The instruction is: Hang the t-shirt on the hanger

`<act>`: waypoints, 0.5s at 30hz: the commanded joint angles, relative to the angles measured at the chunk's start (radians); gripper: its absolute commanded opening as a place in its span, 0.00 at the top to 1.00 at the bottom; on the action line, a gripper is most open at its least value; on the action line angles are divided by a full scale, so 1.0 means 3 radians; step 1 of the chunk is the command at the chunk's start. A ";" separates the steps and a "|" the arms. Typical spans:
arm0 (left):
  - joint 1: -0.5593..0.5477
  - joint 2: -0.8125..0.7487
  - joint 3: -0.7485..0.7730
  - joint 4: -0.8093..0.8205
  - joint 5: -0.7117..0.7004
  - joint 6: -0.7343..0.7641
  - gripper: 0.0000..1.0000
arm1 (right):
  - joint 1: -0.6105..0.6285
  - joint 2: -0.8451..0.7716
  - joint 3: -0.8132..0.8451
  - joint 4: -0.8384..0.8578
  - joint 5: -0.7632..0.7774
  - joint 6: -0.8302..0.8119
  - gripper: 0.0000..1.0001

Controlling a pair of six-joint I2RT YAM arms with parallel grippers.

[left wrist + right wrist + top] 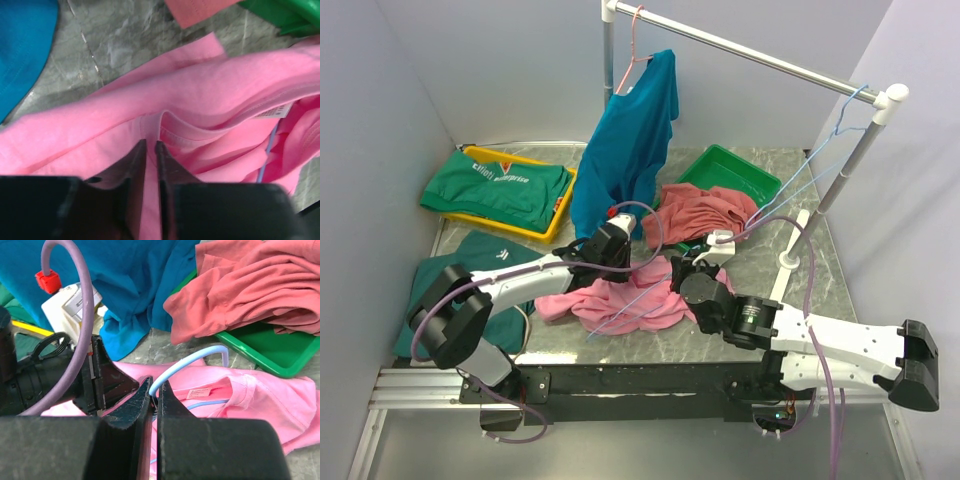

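The bright pink t-shirt (620, 298) lies bunched on the table's middle front. It fills the left wrist view (200, 95), and its collar and label show in the right wrist view (240, 390). My left gripper (612, 243) (150, 145) is closing on a fold of the pink fabric beside the collar. My right gripper (692, 272) (155, 385) is shut on the neck of the light-blue wire hanger (185, 362), just below its hook. The hanger's wires (642, 305) lie across and partly inside the shirt, and one wire shows in the left wrist view (267, 155).
A teal-blue shirt (625, 150) hangs from the rail on a pink hanger. A rose-red garment (705, 215) spills out of a green tray (750, 172). A yellow tray (560, 215) holds a green shirt. More light-blue hangers (840, 125) hang by the rack's right post (825, 205).
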 commanded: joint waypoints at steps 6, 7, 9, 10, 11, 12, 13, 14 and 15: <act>0.0013 -0.0421 -0.0269 0.0269 0.0084 0.0040 0.92 | 0.0078 0.0219 0.0332 -0.0307 0.0255 0.0383 1.00; 0.0013 -0.0436 -0.0248 0.0264 0.0110 0.0055 0.91 | 0.0083 0.0220 0.0327 -0.0302 0.0239 0.0383 1.00; 0.0008 -0.0406 -0.0202 0.0228 0.0135 0.0065 0.84 | 0.0088 0.0235 0.0317 -0.0281 0.0234 0.0393 1.00; 0.0013 -0.0360 -0.0147 0.0213 0.0135 0.0075 0.78 | 0.0083 0.0240 0.0317 -0.0286 0.0234 0.0404 1.00; 0.0008 -0.0334 -0.0116 0.0218 0.0181 0.0076 0.70 | 0.0093 0.0245 0.0322 -0.0291 0.0234 0.0409 1.00; 0.0003 -0.0309 -0.0090 0.0208 0.0192 0.0070 0.68 | 0.0093 0.0255 0.0332 -0.0312 0.0239 0.0414 1.00; -0.0007 -0.0258 -0.0039 0.0192 0.0177 0.0060 0.63 | 0.0093 0.0260 0.0337 -0.0322 0.0239 0.0409 1.00; -0.0032 -0.0227 -0.0008 0.0172 0.0151 0.0060 0.63 | 0.0098 0.0260 0.0347 -0.0327 0.0244 0.0414 1.00; -0.0038 -0.0191 0.0022 0.0136 0.0105 0.0065 0.63 | 0.0093 0.0265 0.0348 -0.0327 0.0244 0.0404 1.00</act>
